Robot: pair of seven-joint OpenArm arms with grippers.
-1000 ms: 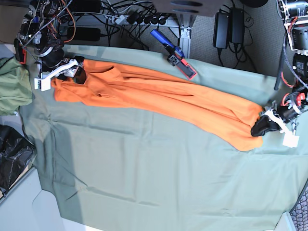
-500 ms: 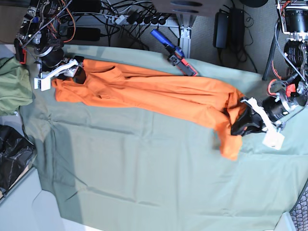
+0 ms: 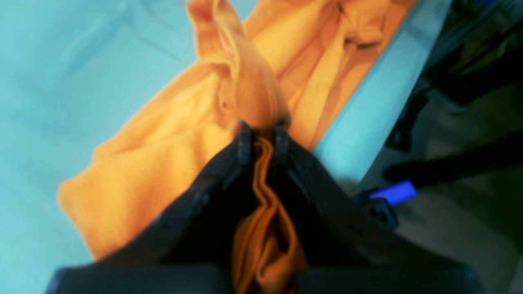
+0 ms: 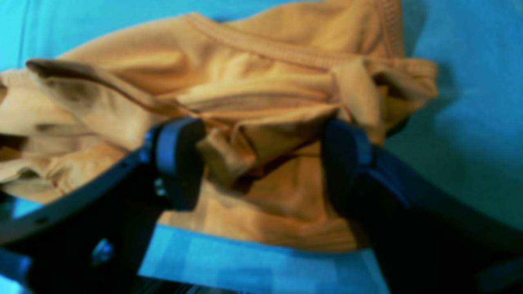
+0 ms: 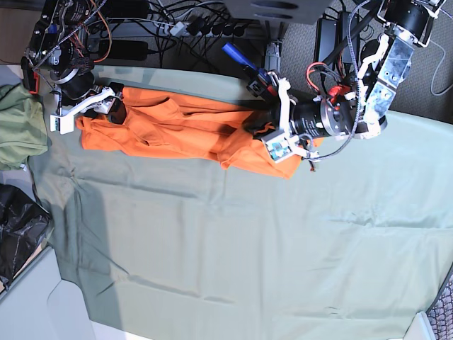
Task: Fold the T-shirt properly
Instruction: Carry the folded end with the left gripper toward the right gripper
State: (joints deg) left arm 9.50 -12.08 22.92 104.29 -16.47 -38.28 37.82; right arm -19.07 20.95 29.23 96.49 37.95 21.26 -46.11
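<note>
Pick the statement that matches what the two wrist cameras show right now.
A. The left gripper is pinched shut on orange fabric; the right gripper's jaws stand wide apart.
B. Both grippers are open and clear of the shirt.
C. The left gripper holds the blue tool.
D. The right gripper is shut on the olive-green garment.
A: the left gripper clamps a bunched fold of the T-shirt, while the right gripper stands wide open around the cloth.

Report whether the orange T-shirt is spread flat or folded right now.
Partly folded, not flat. The T-shirt lies bunched along the cloth's far edge, one end doubled over by the left hand, which is shut on it.
</note>
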